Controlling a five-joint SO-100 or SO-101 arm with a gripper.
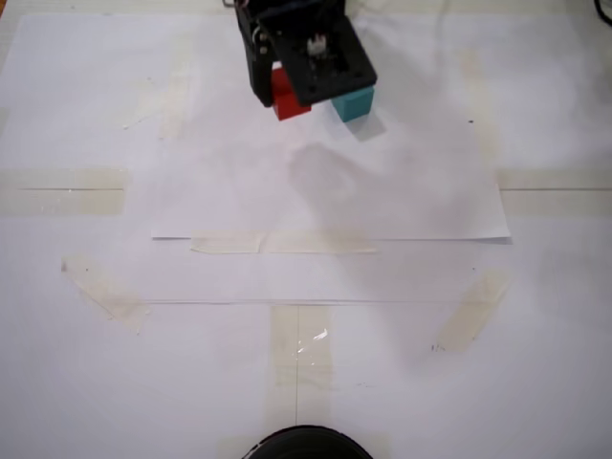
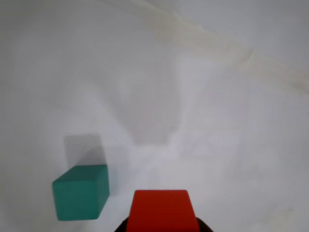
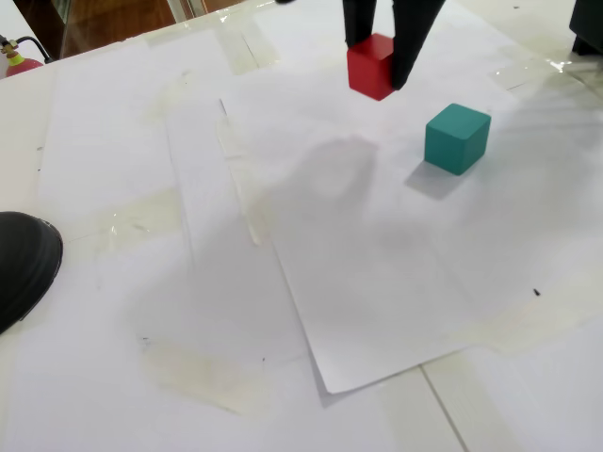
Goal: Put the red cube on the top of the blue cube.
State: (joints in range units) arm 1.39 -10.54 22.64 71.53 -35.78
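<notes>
In a fixed view I see the big white paper sheet [image 3: 377, 282] taped flat on the table. My gripper [image 3: 380, 68] is at the far end, its two black fingers pinching the red cube [image 3: 370, 66], which looks lifted a little. The blue cube [image 3: 457, 137] sits on the paper just to the right and a bit nearer. I think I should lift higher, slide right until red is straight over blue, then lower slowly and let go gently. The paper has tape strips [image 1: 298, 349] and few wrinkles.
</notes>
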